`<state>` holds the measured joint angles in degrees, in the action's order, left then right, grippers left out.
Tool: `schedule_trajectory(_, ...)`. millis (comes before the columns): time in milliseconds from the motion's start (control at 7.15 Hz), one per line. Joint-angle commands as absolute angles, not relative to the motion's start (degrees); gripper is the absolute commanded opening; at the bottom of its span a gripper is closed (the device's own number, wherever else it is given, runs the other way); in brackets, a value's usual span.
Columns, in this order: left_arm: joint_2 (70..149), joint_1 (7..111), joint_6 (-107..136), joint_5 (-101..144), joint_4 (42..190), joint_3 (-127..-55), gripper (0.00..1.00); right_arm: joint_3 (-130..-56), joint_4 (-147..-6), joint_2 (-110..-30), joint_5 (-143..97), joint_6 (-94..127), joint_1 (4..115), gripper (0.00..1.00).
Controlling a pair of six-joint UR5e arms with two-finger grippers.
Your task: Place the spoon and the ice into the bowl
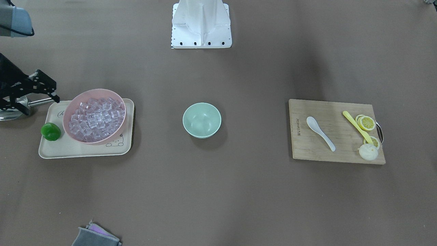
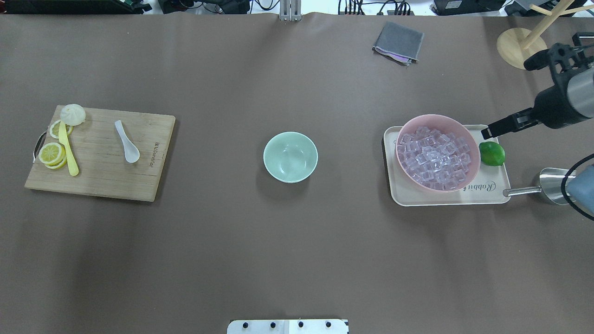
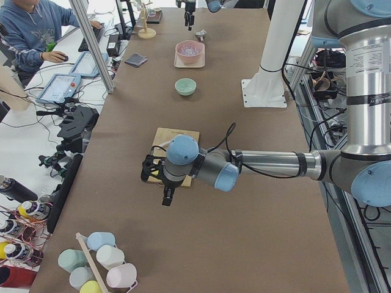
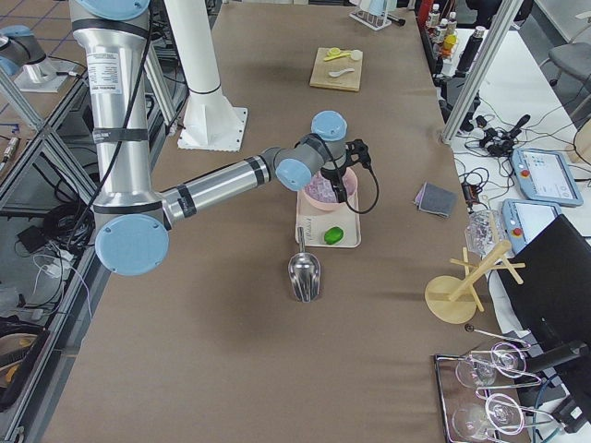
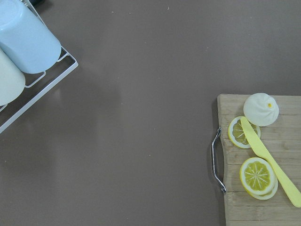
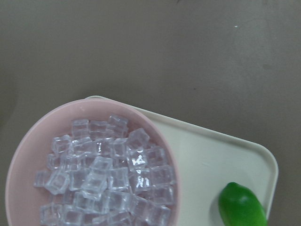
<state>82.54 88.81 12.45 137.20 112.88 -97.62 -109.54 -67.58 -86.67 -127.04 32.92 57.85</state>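
Observation:
The white spoon [image 1: 319, 127] [image 2: 127, 141] lies on a wooden cutting board [image 1: 324, 152]. The mint-green bowl [image 1: 201, 120] [image 2: 290, 157] stands empty at mid-table. The ice [image 1: 95, 118] [image 2: 434, 157] [image 6: 103, 174] fills a pink bowl [image 1: 94, 91] on a cream tray [image 1: 85, 148]. My right gripper [image 1: 40, 104] hangs open and empty above the tray's outer end, beside the pink bowl. My left gripper [image 3: 164, 198] hangs beyond the board's outer end; it shows only in the exterior left view, empty, and I cannot tell whether it is open or closed. The spoon is out of the left wrist view.
A lime [image 1: 51, 131] [image 6: 242, 207] sits on the tray. A steel scoop [image 2: 552, 185] lies just off the tray. A yellow utensil [image 1: 356, 126], lemon slices [image 1: 366, 123] and a white bun [image 1: 368, 152] share the board. A grey cloth [image 2: 398, 41] and a cup rack [image 5: 28, 42] lie further out.

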Motion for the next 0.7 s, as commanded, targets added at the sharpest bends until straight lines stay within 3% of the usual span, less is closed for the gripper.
schedule_trajectory(0,83.0,88.2,12.7,137.4,112.9,-97.3,0.98,-110.0,-67.8,-83.5,-115.7,37.9,48.3,1.0)
schedule_trajectory(140,83.1,88.2,13.4,137.4,112.9,-97.3,0.98,-109.5,-68.4,-82.0,-112.4,38.3,44.8,0.98)
schedule_trajectory(280,83.1,88.1,13.4,137.4,112.9,-97.3,0.98,-108.3,-68.3,-81.9,-111.9,38.2,43.3,0.81)
schedule_trajectory(419,83.1,88.1,13.4,137.4,112.9,-97.3,0.98,-107.6,-68.2,-82.0,-111.7,38.2,43.0,0.57)
schedule_trajectory(559,83.2,88.1,13.4,137.3,112.9,-97.2,0.98,-106.3,-68.0,-81.7,-111.3,38.1,42.5,0.5)
